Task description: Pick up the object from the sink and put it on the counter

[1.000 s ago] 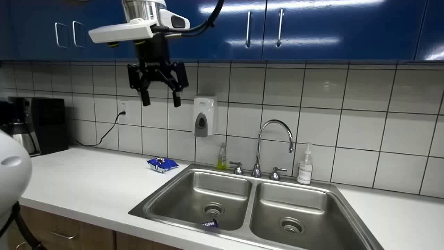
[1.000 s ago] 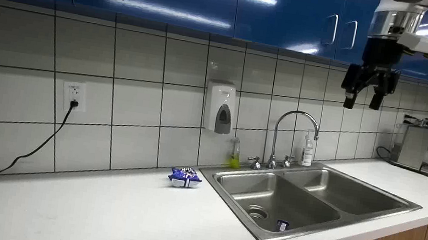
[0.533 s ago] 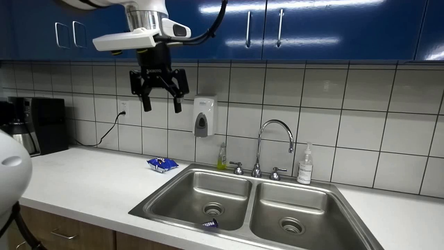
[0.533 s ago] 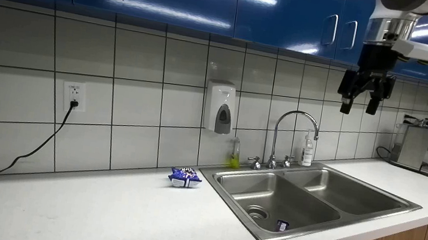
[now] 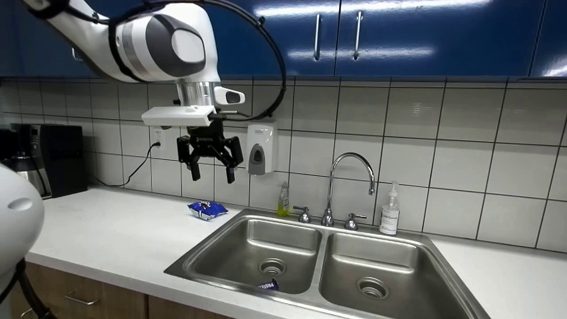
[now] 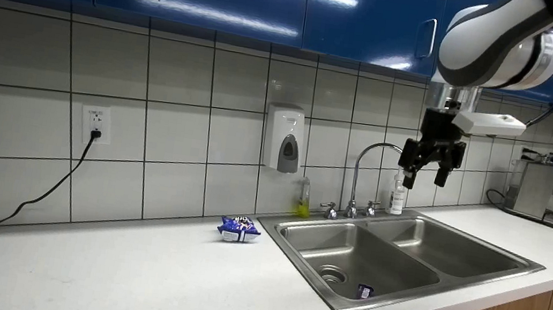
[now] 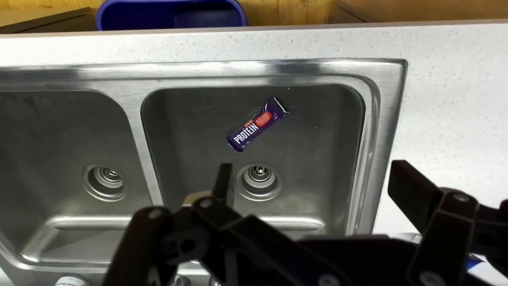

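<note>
A dark purple protein bar (image 7: 258,125) lies slanted on the floor of a sink basin near the front wall, beside the drain, in the wrist view. It also shows, partly hidden by the sink's front edge, in both exterior views (image 5: 269,285) (image 6: 365,292). The steel double sink (image 5: 319,266) is set in the white counter (image 5: 110,239). My gripper (image 5: 213,175) is open and empty, high above the counter and sink. It also shows in an exterior view (image 6: 425,179). In the wrist view, its spread fingers (image 7: 311,171) are apart from the bar.
A blue snack packet (image 5: 207,210) lies on the counter beside the sink. A curved faucet (image 5: 330,190), a green soap bottle (image 5: 283,201) and a pump bottle (image 5: 389,217) stand at the sink's back. A soap dispenser (image 5: 261,148) hangs on the tiled wall. Blue cabinets (image 5: 425,40) are overhead.
The arm and open gripper have come down from cabinet height, moving slightly right in an exterior view and left in another. The protein bar and packet have not moved.
</note>
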Controlling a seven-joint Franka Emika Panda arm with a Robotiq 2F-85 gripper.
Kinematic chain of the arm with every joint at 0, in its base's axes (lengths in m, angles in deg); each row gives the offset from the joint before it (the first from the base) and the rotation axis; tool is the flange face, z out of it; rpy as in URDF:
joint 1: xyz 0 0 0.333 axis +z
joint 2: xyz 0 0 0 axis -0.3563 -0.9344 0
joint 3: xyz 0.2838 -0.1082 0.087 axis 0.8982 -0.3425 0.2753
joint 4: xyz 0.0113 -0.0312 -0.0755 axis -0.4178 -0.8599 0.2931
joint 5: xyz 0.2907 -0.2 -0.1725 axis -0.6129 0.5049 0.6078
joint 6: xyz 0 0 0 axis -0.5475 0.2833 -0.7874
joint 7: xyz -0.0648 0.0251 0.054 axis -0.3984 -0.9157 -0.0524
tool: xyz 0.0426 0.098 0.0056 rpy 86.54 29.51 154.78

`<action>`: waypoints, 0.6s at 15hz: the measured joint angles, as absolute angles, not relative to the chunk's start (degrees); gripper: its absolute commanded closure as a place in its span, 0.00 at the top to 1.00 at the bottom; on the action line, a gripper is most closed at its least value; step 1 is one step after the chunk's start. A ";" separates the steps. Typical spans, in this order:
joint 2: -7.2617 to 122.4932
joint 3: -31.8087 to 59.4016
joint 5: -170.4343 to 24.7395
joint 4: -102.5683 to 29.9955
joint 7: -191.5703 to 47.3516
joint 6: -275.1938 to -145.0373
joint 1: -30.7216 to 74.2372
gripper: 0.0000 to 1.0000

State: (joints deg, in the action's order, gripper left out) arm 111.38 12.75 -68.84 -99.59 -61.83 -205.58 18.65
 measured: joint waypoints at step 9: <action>89.98 18.32 -68.24 -96.51 -72.92 -219.58 18.53 1.00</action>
